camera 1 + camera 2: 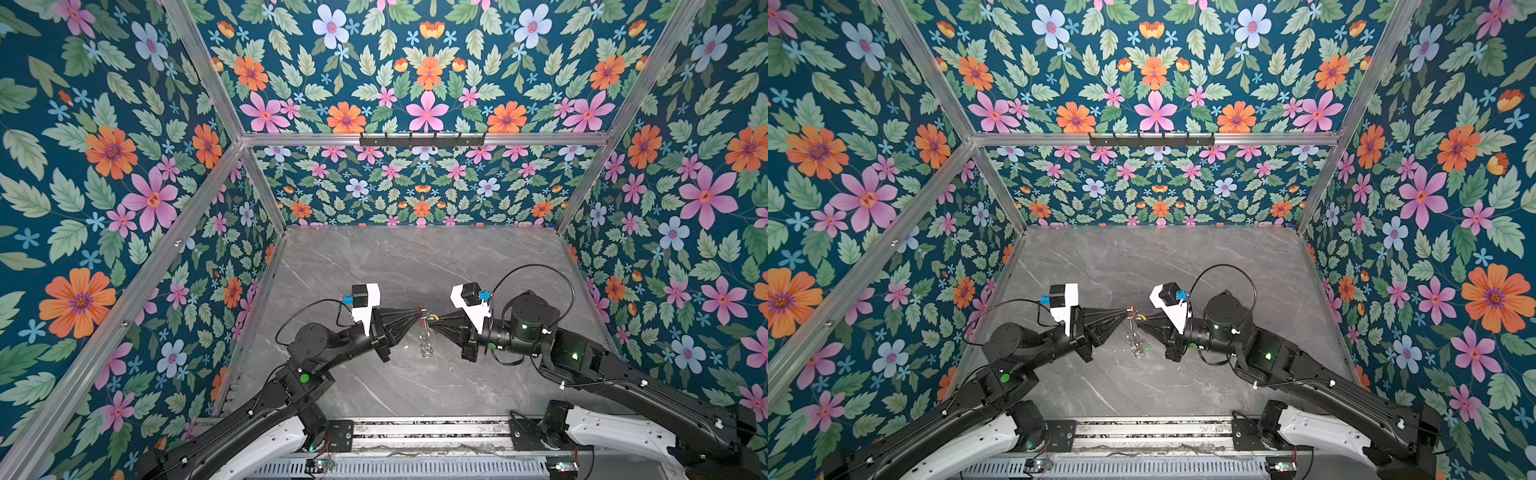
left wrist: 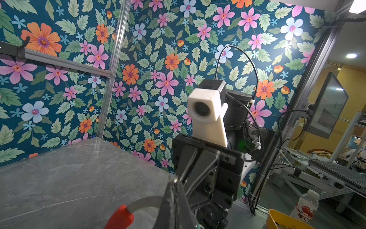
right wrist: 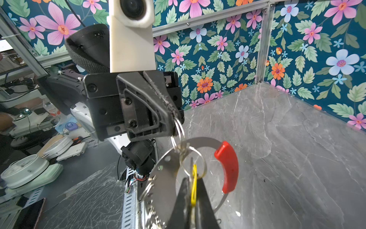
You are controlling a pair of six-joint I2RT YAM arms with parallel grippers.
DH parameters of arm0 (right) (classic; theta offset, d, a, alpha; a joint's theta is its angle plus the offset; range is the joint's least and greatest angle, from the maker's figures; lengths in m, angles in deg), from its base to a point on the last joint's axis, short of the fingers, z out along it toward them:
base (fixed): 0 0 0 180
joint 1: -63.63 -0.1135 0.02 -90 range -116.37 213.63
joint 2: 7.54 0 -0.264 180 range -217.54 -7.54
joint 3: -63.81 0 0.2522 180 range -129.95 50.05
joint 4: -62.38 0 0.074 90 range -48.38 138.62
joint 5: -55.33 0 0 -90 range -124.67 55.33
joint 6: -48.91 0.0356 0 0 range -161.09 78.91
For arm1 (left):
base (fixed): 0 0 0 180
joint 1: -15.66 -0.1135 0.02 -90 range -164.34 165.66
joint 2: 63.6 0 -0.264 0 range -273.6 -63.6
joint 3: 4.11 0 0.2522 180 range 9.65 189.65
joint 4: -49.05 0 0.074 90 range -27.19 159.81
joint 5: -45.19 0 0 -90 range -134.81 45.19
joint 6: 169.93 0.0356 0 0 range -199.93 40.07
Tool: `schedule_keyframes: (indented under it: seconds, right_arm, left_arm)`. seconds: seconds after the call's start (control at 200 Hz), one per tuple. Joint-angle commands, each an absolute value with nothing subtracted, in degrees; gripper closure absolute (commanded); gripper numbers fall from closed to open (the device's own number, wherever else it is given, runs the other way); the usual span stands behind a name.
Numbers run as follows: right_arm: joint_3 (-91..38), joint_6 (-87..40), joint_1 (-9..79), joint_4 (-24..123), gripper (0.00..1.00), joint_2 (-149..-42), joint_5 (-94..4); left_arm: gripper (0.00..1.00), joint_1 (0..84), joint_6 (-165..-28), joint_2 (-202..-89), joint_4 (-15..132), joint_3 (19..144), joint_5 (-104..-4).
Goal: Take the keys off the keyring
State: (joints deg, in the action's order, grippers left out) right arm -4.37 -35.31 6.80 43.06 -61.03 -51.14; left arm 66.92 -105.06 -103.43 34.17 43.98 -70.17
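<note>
The keyring [image 3: 164, 178], a flat grey ring with a red curved segment [image 3: 227, 166], hangs upright above the table between both grippers in both top views [image 1: 427, 338] [image 1: 1136, 336]. My left gripper [image 3: 175, 117] [image 2: 175, 181] is shut on a small silver loop [image 3: 179, 128] at the ring's top. My right gripper [image 3: 193, 179] [image 1: 436, 319] is shut on a yellow key [image 3: 194, 184] that hangs from another small silver loop [image 3: 193, 162] on the ring. More small loops line the ring's lower rim [image 3: 146, 188]. The red segment [image 2: 120, 217] also shows in the left wrist view.
The grey marble tabletop [image 1: 415, 266] lies under the hanging ring, with floral walls and aluminium posts on three sides. A black hook rail [image 1: 422, 139] runs along the back wall. Outside the cell stand a yellow bowl [image 2: 277, 218] and a bottle [image 2: 306, 206].
</note>
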Motion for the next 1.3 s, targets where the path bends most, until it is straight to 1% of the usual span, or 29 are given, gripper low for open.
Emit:
schedule_keyframes:
  seconds: [0.0, 0.475, 0.665, 0.72, 0.775, 0.825, 0.88, 0.975, 1.13, 1.21, 1.295]
  right_arm:
    - [-5.12, -35.79, 6.79, 39.90, 1.00, -61.74, -53.93]
    - [-10.45, -37.49, 7.70, 29.51, 1.00, -65.78, -62.69]
    - [-13.71, -37.44, 8.44, 24.41, 1.00, -66.65, -62.53]
    - [-15.43, -37.74, 8.44, 22.09, 0.83, -66.53, -62.51]
    - [-17.23, -38.51, 8.44, 19.33, 0.69, -65.98, -61.75]
    - [-18.56, -39.39, 8.44, 17.73, 0.59, -65.02, -60.34]
    - [-20.14, -40.77, 8.43, 16.29, 0.52, -63.91, -59.48]
    - [-22.26, -41.48, 8.44, 16.70, 0.48, -62.72, -57.35]
    - [-18.83, -37.99, 8.56, 29.00, 0.48, -62.55, -57.99]
    - [-15.57, -35.88, 9.23, 35.55, 0.48, -62.35, -60.65]
    - [-12.52, -33.18, 11.09, 40.97, 0.51, -61.67, -66.37]
  left_arm:
    - [1.00, 66.90, -104.63, -103.31, 29.59, 44.04, -70.29]
    - [1.00, 66.90, -103.84, -104.67, 30.55, 45.08, -74.97]
    - [1.00, 66.90, -103.45, -104.48, 31.85, 45.51, -75.46]
    - [1.00, 66.90, -103.24, -104.38, 32.29, 45.63, -75.56]
    - [1.00, 66.90, -103.07, -104.25, 32.81, 45.84, -75.87]
    - [1.00, 66.92, -102.96, -104.16, 33.15, 45.95, -76.26]
    - [1.00, 66.90, -102.97, -104.33, 33.28, 46.03, -76.82]
    - [1.00, 66.90, -103.17, -104.55, 32.75, 46.17, -77.57]
    - [1.00, 66.90, -104.13, -104.99, 30.01, 45.65, -79.56]
    - [1.00, 66.94, -104.87, -105.01, 28.37, 45.15, -80.40]
    - [1.00, 66.84, -105.22, -104.82, 27.58, 44.66, -80.96]
